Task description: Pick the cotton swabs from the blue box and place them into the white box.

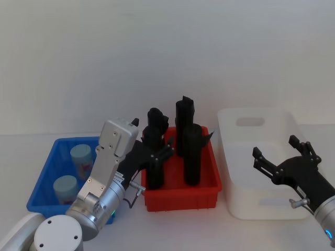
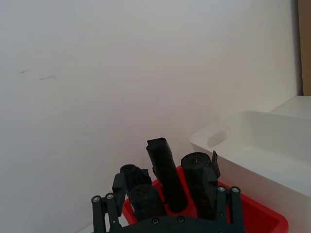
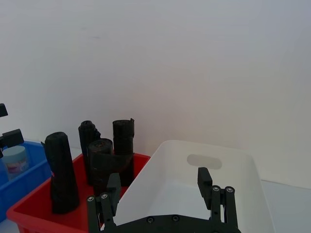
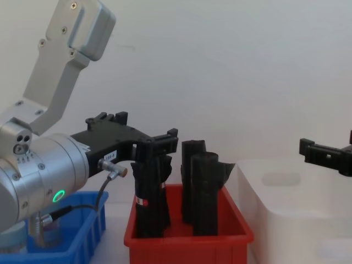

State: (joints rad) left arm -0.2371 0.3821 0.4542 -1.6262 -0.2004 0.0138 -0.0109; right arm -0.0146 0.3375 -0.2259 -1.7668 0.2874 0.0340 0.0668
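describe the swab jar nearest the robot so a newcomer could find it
Start at the blue box, left of the red bin of black rolls. Two teal-lidded cotton swab jars stand in it. The near jar, toward the box's front and closest to the robot, is the one; the far jar stands behind it.

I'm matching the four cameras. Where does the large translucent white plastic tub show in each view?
Head view: white tub, right side.
Chest view: white tub, lower right.
Left wrist view: white tub beyond the black rolls.
Right wrist view: white tub nearest the camera.
Shared landmark: the red plastic bin, alongside it.
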